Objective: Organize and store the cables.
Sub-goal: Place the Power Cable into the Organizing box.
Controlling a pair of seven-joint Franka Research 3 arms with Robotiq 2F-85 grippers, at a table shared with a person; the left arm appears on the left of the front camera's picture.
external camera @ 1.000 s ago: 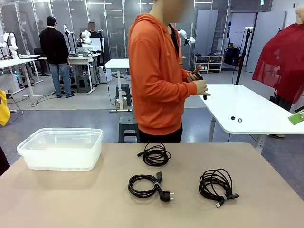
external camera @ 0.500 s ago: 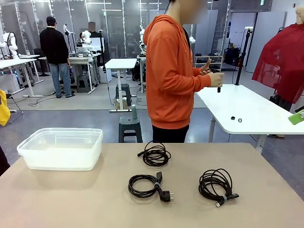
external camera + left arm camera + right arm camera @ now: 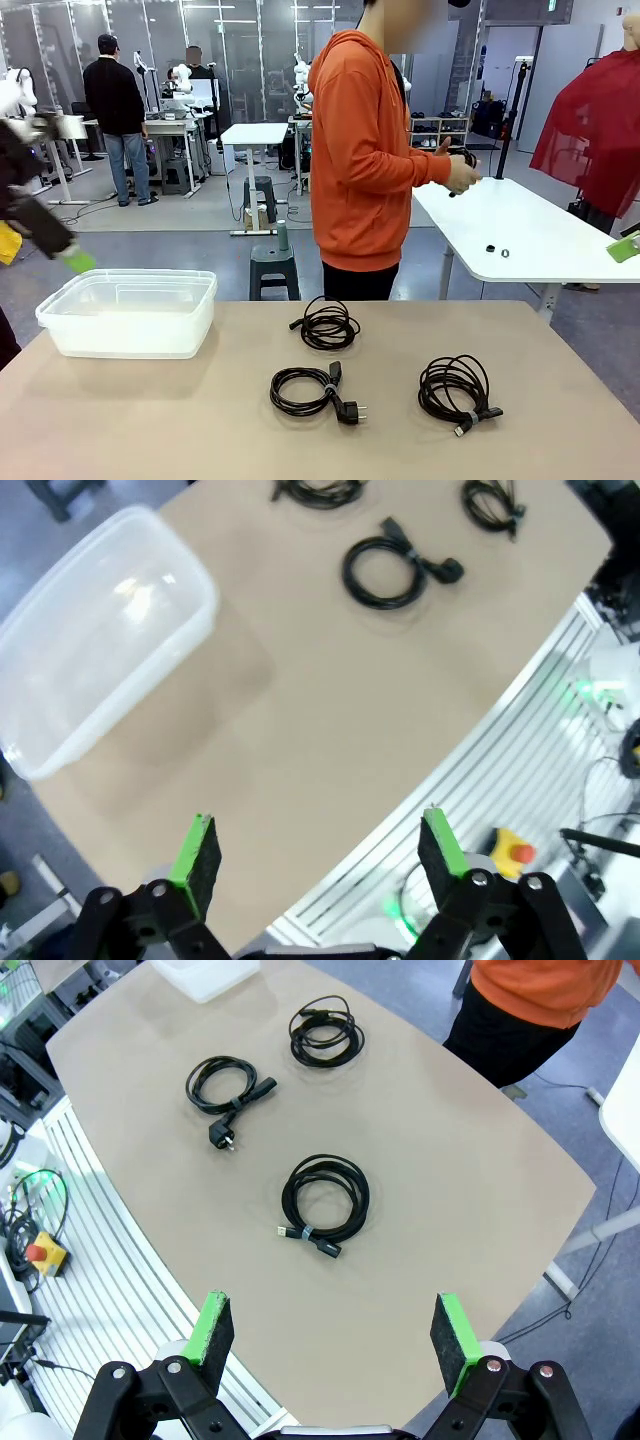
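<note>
On the table (image 3: 150, 420), lower middle of the front view, lie three coils, well apart: far cable (image 3: 327, 325), plug cable (image 3: 305, 390), right cable (image 3: 455, 388). The bin (image 3: 130, 340) sits at left. Left gripper (image 3: 318, 830) and right gripper (image 3: 330, 1315) hover with jaws spread wide, holding nothing.

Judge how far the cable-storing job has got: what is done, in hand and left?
Done: nothing yet; the far coil, the middle coil and the right coil all lie on the table, outside the clear tub. In hand: nothing; the left gripper and the right gripper hang open above the table, holding nothing. Left: all three coils go into the tub.
</note>
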